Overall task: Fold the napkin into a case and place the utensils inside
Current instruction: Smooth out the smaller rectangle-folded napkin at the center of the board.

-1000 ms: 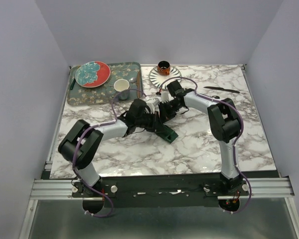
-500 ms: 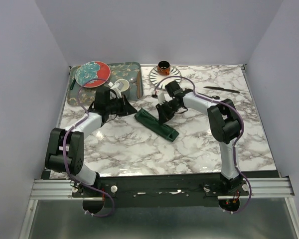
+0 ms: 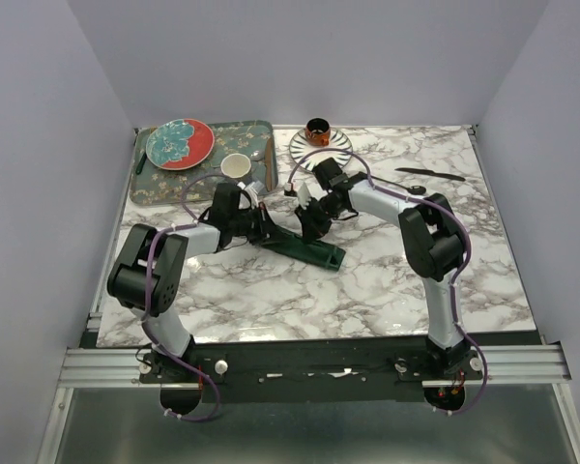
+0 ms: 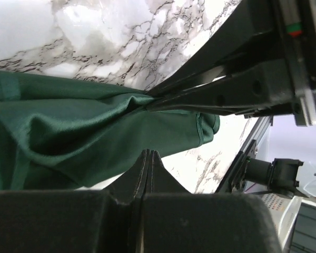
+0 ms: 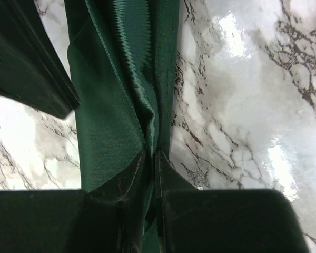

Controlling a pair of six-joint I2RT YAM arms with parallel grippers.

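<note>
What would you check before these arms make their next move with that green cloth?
1. Right gripper pinches a fold of the napkin: ok.
2. Left gripper shut at the napkin's edge, cloth actually caught: cannot tell.
3. Napkin folded into a long narrow strip: ok.
4. Black knife tucked inside: not ok, it lies apart on the table.
5. Fork located: cannot tell.

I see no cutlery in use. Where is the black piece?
From above, the black utensil lies on the marble table at its far right, to the right of the striped saucer.
</note>
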